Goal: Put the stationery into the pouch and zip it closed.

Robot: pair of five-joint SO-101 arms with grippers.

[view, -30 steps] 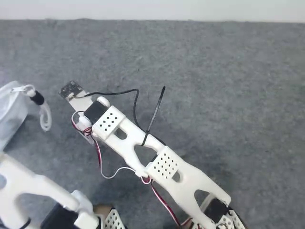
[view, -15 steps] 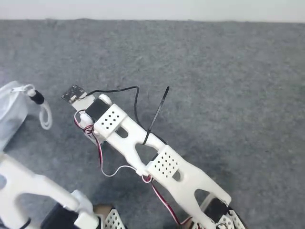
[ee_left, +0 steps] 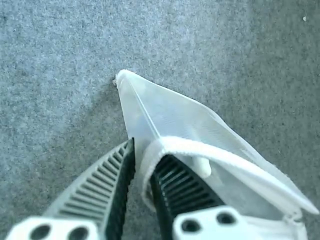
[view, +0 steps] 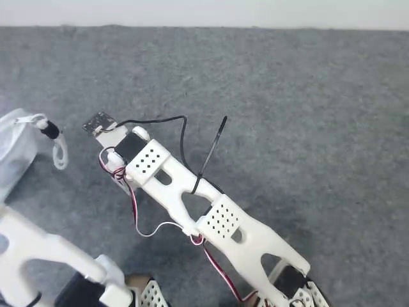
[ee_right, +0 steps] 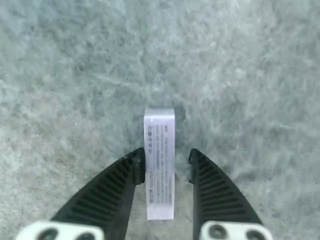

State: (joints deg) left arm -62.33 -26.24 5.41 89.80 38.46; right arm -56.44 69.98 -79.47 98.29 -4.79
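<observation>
The pouch is translucent white mesh with a thick white rim. My left gripper is shut on that rim near the pouch's pointed corner. In the high view the pouch lies at the table's left edge, with a black zipper pull and a white cord loop. A small white rectangular stationery piece with print lies flat on the carpet. My right gripper is open and straddles it; one finger touches its side, the other stands a little apart.
Grey carpet covers the table, with wide bare room to the right and back. The right arm stretches diagonally from the near right toward the pouch. The left arm's white link is at the near left.
The right arm's wrist has shifted slightly to the right, away from the pouch, then stayed still. The pouch's cord loop has swung a little.
</observation>
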